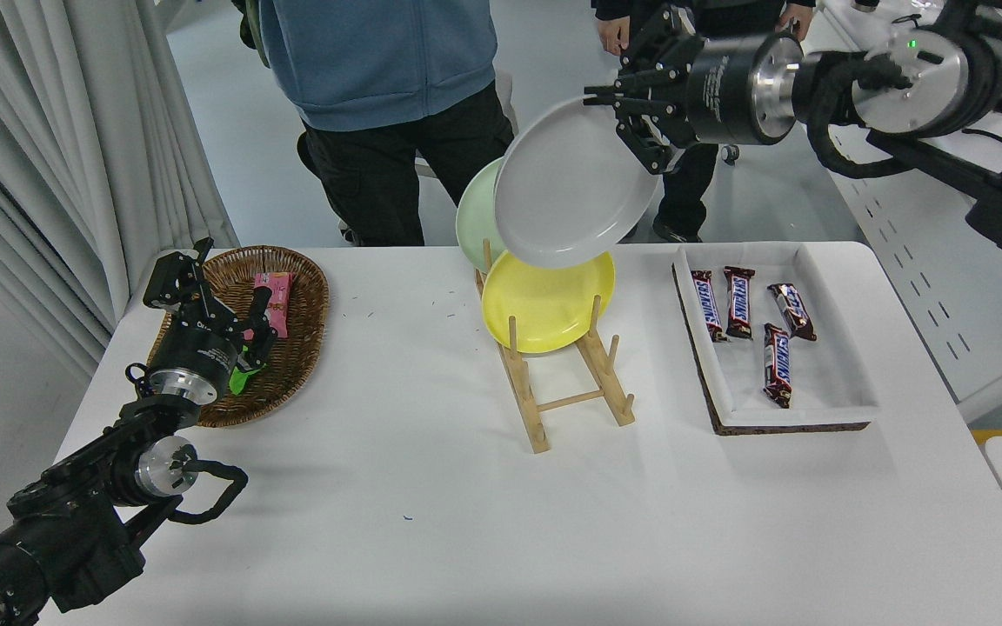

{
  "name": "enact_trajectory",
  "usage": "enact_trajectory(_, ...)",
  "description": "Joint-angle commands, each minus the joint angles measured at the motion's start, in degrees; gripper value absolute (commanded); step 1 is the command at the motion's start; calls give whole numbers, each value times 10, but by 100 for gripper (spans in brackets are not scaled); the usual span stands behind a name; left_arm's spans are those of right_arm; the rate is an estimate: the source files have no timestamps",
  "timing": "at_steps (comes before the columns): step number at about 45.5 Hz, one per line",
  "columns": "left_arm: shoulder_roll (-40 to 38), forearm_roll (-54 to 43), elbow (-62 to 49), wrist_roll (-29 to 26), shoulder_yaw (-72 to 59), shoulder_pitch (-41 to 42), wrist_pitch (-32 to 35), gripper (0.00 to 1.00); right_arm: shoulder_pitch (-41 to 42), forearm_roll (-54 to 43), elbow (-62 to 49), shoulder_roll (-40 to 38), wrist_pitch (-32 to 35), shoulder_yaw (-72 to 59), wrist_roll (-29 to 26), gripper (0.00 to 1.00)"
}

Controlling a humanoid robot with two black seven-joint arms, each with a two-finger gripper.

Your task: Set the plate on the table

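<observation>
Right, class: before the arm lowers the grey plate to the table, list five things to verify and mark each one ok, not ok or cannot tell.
1. Right gripper shut on the plate rim: ok.
2. Plate lifted clear of the wooden rack: ok.
3. Plate level: not ok, tilted.
4. Bare table in front of the rack for set-down: ok.
5. Left gripper parked by the basket, out of the path: ok.

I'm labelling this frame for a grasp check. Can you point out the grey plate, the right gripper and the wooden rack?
grey plate (566,187): head view, middle of its face, held in the air.
right gripper (627,117): head view, between the fingertips at the plate's rim.
wooden rack (572,400): head view, front crossbar.
</observation>
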Motion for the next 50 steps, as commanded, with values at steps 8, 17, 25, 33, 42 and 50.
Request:
enact_trajectory(8,0,1,0,0,0,0,0,100,19,87,18,5,-35,12,-25,0)
enact_trajectory(17,0,0,0,0,0,0,0,100,-18,99,17,31,-94,19,-30,0)
enact_trajectory(25,0,0,0,0,0,0,0,100,-109,131,12,72,-140,73,-30,0)
enact_trajectory(33,0,0,0,0,0,0,0,100,-173,132,7,97,-203,111,-28,0)
enact_trajectory(42,0,1,0,0,0,0,0,100,-187,161,-6,134,-300,103,-9,0)
enact_trajectory(50,0,0,0,0,0,0,0,100,-221,191,-6,136,-307,99,4,0)
